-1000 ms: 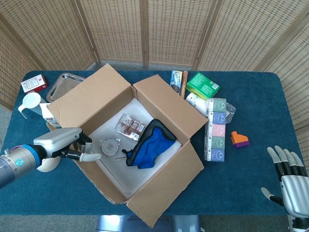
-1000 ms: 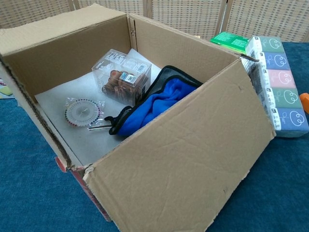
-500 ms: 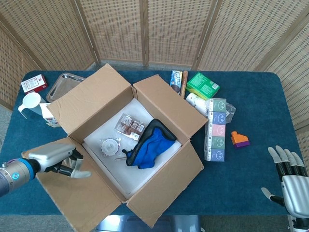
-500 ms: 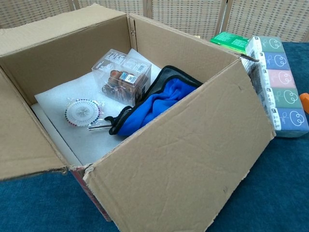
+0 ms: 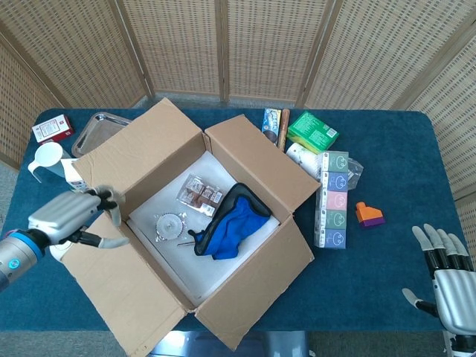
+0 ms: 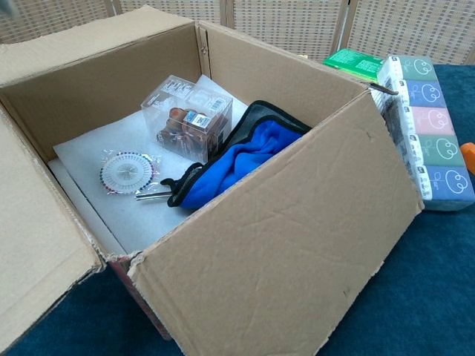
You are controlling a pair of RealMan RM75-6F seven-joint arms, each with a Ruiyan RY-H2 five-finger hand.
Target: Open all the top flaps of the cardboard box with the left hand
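Since a second ago, the near-left flap [image 5: 123,286] has swung from standing over the cavity to lying folded outward and down, and the left hand [image 5: 74,219] has moved across and slightly down toward the corner where that flap hinges. On the blue desk [image 5: 387,275] the cardboard box [image 5: 245,290] sits left of centre, and by the look of it all four top flaps now splay outward, so the task seems close to finished. Corrugated board like this should be light and fairly stiff, bending readily only along its scored hinges, with a dry, grippy surface; the sound way to move a flap is probably to hook its free outer edge, away from the crease, and push outward, since a pull near the hinge could drag the whole light box across the cloth. Inside lie a blue pouch [image 5: 227,227], a clear plastic case [image 5: 201,195] and a round pin wheel [image 5: 169,224], none of them in the way of the flaps. Fingers of the left hand are spread loosely and hold nothing, hovering beside the flap's edge. Far off at the lower right, the right hand [image 5: 446,279] rests with its fingers extended and apart, empty.
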